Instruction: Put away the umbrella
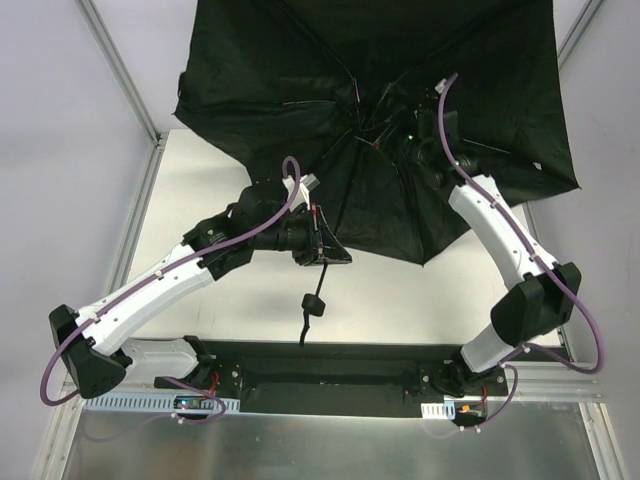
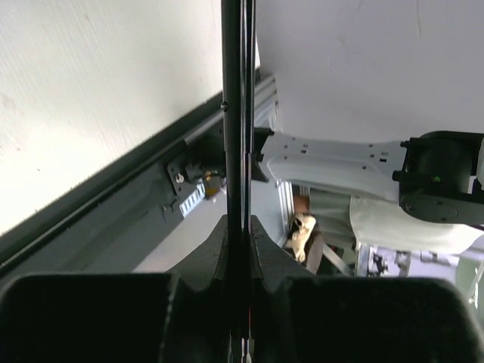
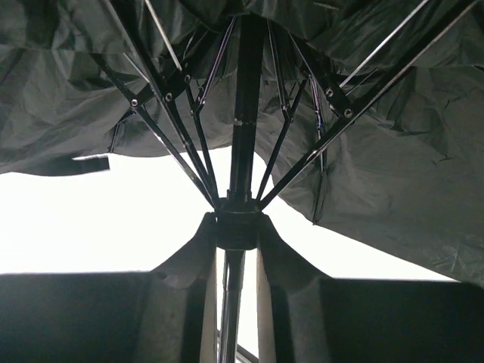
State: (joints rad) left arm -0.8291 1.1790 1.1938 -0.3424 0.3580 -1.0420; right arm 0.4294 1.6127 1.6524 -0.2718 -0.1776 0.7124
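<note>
The black umbrella (image 1: 380,110) is open, its canopy spread over the far half of the table. Its thin shaft (image 1: 345,200) runs down toward the knob handle (image 1: 315,304), whose cord hangs below. My left gripper (image 1: 325,245) is shut on the shaft (image 2: 233,113) near the handle end. My right gripper (image 1: 415,140) is under the canopy, shut on the black runner collar (image 3: 239,229) where the ribs (image 3: 166,136) meet the shaft. The canopy fabric (image 3: 393,174) fills the top of the right wrist view.
The white table (image 1: 220,180) has aluminium frame rails at left and right. A black base plate (image 1: 320,375) with both arm mounts lies along the near edge. The right arm (image 2: 355,162) shows in the left wrist view.
</note>
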